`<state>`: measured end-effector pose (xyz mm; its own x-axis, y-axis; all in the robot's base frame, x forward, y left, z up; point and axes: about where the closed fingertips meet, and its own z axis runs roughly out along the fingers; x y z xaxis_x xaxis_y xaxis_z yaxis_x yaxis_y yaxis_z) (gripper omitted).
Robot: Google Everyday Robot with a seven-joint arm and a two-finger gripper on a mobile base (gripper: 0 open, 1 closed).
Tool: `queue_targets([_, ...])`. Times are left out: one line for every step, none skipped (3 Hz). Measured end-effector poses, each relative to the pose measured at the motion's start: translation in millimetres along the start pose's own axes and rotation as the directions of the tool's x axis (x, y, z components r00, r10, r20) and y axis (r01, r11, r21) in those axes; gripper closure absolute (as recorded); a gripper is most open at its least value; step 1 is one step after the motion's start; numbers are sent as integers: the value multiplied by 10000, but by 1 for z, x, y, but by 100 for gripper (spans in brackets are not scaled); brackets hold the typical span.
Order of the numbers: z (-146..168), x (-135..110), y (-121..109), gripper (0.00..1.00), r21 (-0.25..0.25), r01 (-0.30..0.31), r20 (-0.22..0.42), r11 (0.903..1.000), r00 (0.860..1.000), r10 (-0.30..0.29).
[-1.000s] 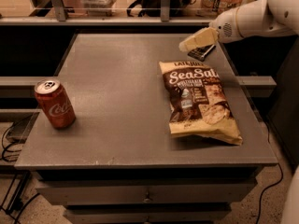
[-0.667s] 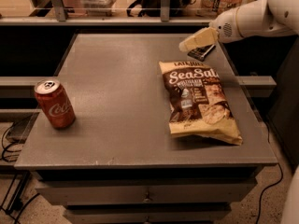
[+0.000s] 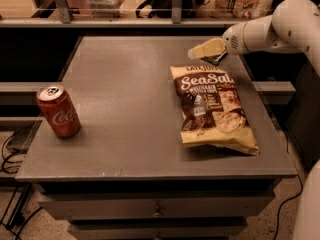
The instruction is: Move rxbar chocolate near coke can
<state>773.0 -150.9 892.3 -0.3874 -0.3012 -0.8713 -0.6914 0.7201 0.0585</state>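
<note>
Apparently the rxbar chocolate (image 3: pixel 216 60) sits just under the hand (image 3: pixel 199 51).

**One high view from the front of the tabletop**

A single camera looks down at a slant from above the near edge of the grey tabletop (image 3: pixel 130 109), facing its far edge and the railing behind. It is close enough that the tabletop fills most of the frame, with the drawer fronts (image 3: pixel 155 206) showing below. The coke can (image 3: pixel 58 111) marks the near left, the Sea Salt chip bag (image 3: pixel 212 106) the right half. The gripper (image 3: pixel 209 54) shows at the upper right, over the far right part, at the bag's top end.
</note>
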Motion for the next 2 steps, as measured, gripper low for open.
queue_targets([14,6,-18,0,895,-226,63,9957,9997,221])
queue_targets([22,11,-37,0,1593,-519,188,9859,9986,495])
